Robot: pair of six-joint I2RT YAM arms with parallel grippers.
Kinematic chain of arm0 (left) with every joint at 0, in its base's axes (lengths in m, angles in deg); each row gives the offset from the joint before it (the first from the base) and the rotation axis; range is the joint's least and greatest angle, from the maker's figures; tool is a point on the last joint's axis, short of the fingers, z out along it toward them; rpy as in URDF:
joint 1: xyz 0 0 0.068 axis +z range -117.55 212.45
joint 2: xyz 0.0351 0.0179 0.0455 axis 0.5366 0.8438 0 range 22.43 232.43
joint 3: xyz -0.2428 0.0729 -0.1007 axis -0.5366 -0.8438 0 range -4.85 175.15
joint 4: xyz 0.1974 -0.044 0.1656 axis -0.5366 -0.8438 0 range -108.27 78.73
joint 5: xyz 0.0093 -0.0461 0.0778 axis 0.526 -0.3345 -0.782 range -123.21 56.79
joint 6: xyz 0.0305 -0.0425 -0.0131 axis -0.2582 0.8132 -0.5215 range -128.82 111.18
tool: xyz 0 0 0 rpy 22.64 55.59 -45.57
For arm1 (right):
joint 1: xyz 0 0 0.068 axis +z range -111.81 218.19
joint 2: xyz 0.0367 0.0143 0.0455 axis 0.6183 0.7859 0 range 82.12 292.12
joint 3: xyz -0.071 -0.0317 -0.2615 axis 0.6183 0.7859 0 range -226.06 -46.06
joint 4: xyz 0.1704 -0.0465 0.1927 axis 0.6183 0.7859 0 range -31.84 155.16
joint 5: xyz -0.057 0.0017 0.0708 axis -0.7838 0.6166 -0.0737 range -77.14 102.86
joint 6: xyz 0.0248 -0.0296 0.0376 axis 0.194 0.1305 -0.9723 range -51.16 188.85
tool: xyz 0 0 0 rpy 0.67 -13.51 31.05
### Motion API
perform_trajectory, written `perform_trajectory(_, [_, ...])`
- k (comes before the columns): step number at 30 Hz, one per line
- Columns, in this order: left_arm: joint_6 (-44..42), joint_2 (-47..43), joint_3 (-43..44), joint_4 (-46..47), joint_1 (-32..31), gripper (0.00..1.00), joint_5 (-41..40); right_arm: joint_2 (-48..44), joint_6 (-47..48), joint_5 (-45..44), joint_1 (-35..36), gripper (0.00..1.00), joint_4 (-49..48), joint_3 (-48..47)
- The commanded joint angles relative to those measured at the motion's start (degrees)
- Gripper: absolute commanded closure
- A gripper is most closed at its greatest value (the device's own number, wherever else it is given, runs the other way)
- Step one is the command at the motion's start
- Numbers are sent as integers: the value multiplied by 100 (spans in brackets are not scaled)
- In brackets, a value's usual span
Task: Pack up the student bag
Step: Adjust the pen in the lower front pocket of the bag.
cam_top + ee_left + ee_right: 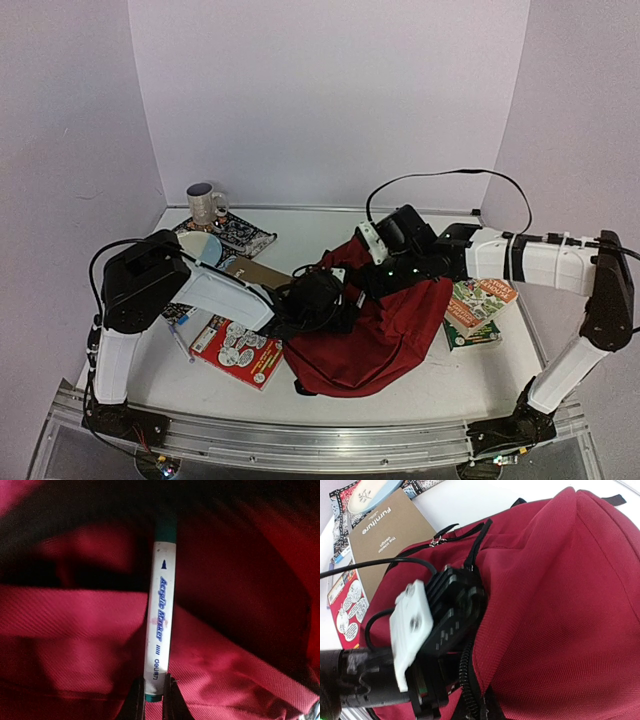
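Note:
The dark red student bag lies in the middle of the table with its top zip open. My left gripper is inside the bag, shut on the lower end of a white acrylic marker with a green cap that points deeper in. In the top view the left gripper is sunk in the opening. In the right wrist view the left wrist goes in past the black zip. My right gripper is shut on the bag's zip edge and holds it up; it also shows in the top view.
A brown book and a red comic book lie left of the bag, with a blue pen beside them. A mug, a patterned cloth and a pale plate are at the back left. Green books lie at the right.

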Motion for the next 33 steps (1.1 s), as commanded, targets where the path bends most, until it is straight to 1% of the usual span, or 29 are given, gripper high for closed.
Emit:
perform_trajectory(1, [720, -354, 315, 80, 274, 100, 329, -381, -64, 364, 68, 100, -115, -19])
perform_trajectory(5, [1118, -403, 463, 214, 338, 100, 436, -445, -93, 434, 76, 100, -194, 7])
perform_trajectory(10, [1662, -520, 387, 802, 433, 100, 390, -417, -156, 563, 84, 100, -286, 50])
perform_trajectory(12, [1994, -476, 404, 999, 516, 100, 473, -393, -206, 648, 85, 100, -364, 88])
perform_trajectory(15, [2260, -276, 592, 1234, 567, 99, 670, -384, -273, 742, 98, 100, -451, 152])
perform_trajectory(19, [2361, -18, 873, 1303, 563, 89, 1013, -375, -308, 683, 100, 100, -620, 175])
perform_trajectory(22, [2326, 9, 831, 1312, 563, 78, 1060, -382, -291, 549, 90, 100, -627, 170])
perform_trajectory(26, [2115, -146, 665, 1321, 540, 66, 1051, -401, -266, 342, 93, 100, -619, 183])
perform_trajectory(33, [1834, -695, 84, 1313, 492, 61, 929, -405, -225, -74, 93, 100, -596, 233])
